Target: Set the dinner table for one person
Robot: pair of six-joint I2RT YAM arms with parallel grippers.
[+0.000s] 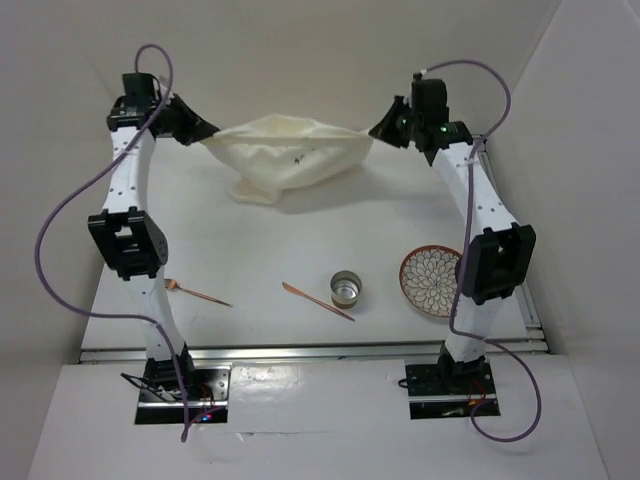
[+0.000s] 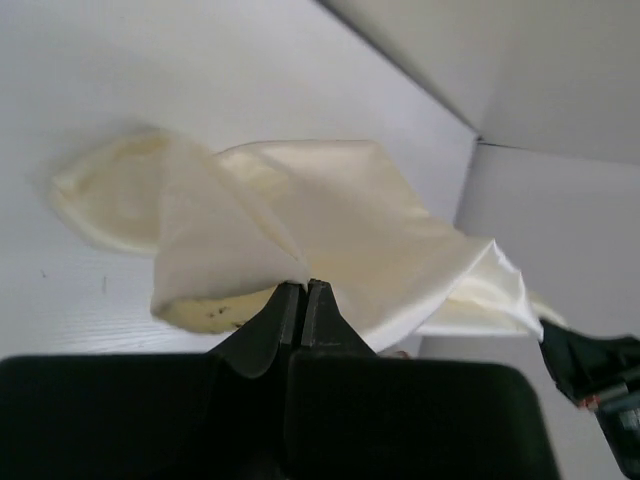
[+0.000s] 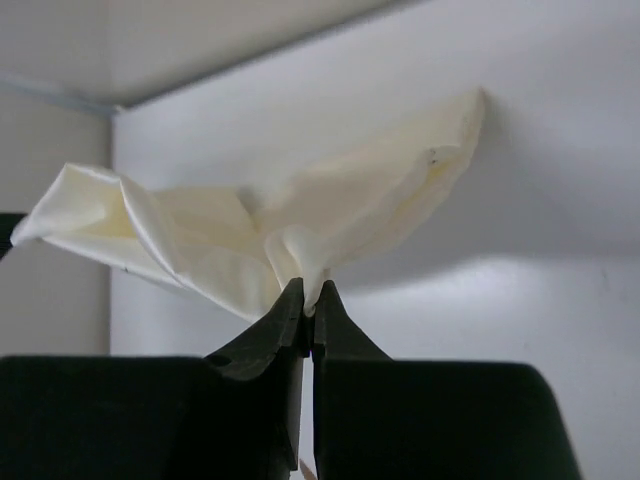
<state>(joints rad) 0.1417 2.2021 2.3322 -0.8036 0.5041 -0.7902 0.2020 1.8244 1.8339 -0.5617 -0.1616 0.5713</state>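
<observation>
A cream cloth placemat point(image 1: 290, 155) hangs stretched between my two grippers over the far part of the white dinner table point(image 1: 250, 240). Its middle sags down towards the tabletop. My left gripper point(image 1: 207, 135) is shut on the cloth's left corner. In the left wrist view the placemat point(image 2: 330, 220) fans out from the pinched left gripper point(image 2: 305, 287). My right gripper point(image 1: 378, 130) is shut on the right corner. The right wrist view has a fold of the placemat point(image 3: 330, 215) clamped in the right gripper point(image 3: 308, 295).
Near the front of the table lie a copper fork point(image 1: 195, 292) at the left and a second copper utensil point(image 1: 318, 301) in the middle. A small metal cup point(image 1: 346, 288) stands beside it. A patterned plate point(image 1: 430, 282) sits by the right arm.
</observation>
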